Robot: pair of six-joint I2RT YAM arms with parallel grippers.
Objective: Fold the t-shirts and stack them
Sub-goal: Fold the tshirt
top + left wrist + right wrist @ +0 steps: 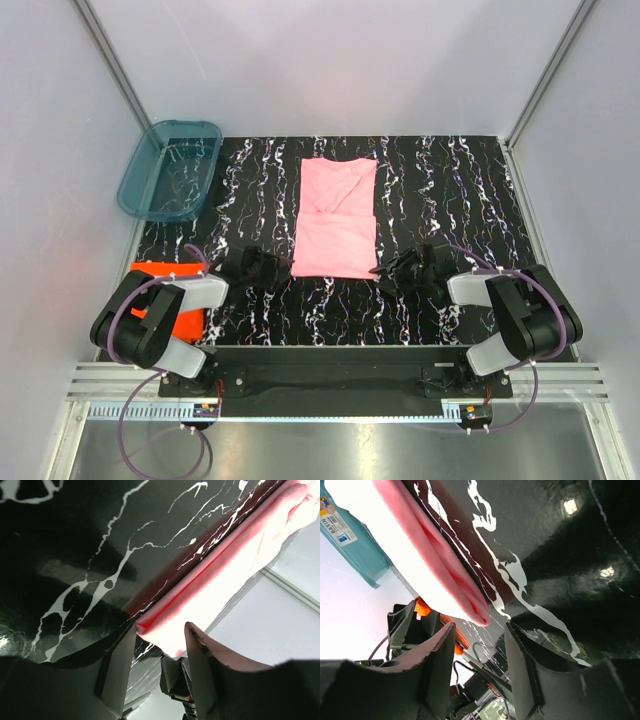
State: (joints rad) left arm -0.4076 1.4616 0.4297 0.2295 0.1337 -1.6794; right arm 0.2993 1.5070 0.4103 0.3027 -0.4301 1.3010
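Left hand (262, 268) and right hand (408, 268), seen from above, lie low on the desk (450, 190) at the two near corners of the pink t-shirt (335, 225), which rests folded into a long rectangle at the centre of the marbled surface. The orange-red t-shirt (183, 320) lies at the near left corner, partly under the left arm, and a teal tub (135, 185) stands at the far left corner, well apart from both shirts. Left wrist view: the left hand (160, 635) is open, its fingers (120, 670) set apart with the corner of the pink t-shirt (225, 565) reaching in between their tips; whether either finger touches the cloth cannot be told. Right wrist view: the right hand (479, 630) is likewise open, and the folded corner of the pink t-shirt (430, 565) ends just ahead of the gap between its fingers (442, 665), layered edges showing against the desk (560, 555).
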